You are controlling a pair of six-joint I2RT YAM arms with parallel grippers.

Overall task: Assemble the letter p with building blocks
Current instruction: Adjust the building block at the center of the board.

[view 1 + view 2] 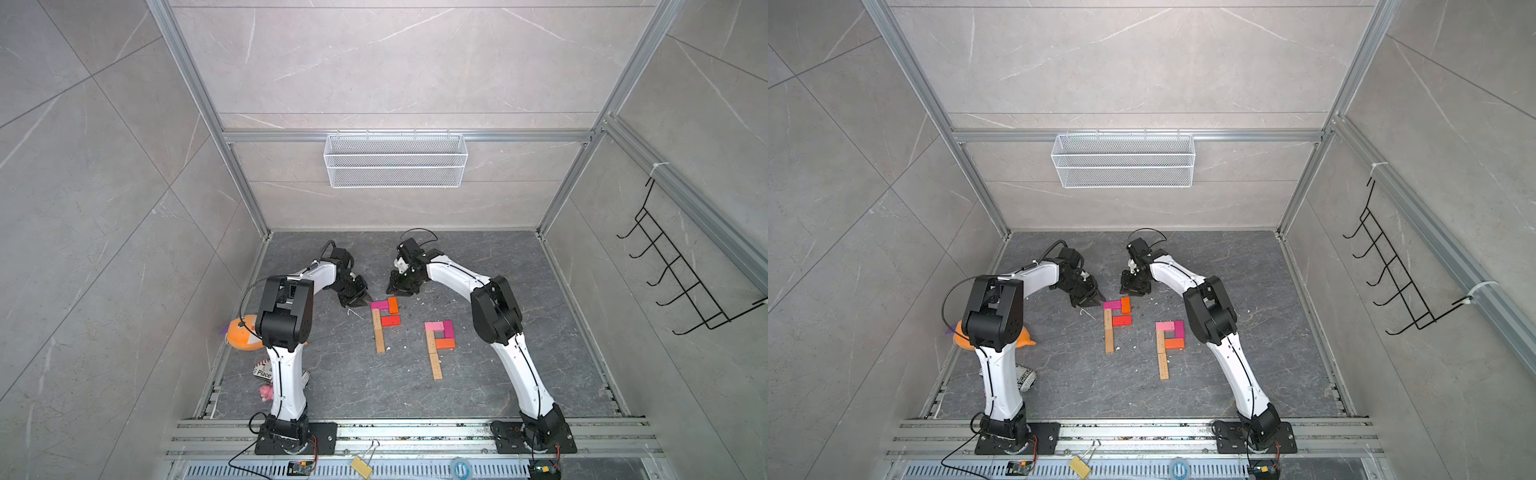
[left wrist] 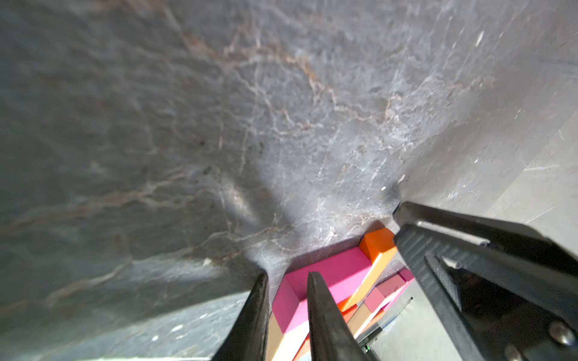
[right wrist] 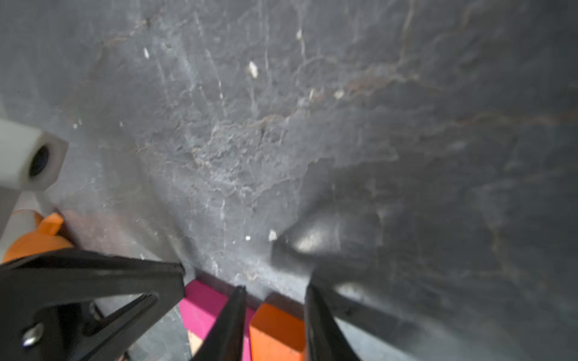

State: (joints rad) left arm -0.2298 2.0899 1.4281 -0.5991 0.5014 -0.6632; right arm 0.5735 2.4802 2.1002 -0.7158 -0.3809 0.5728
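Stone tabletop (image 1: 478,395) bears building blocks (image 1: 390,321); left arm (image 1: 286,307) half-hides plush fish (image 1: 241,338).

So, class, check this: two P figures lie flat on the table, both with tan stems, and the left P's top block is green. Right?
No: that top block is magenta, not green, as both top views show. The rest stands.

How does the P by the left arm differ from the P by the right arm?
The left P has a magenta, orange and red loop; the right P has a light pink, magenta and orange one. The left P lies farther back on the table than the right P. The left P's orange block juts past its top bar; the right P's corner looks flush. Both have tan wooden stems.
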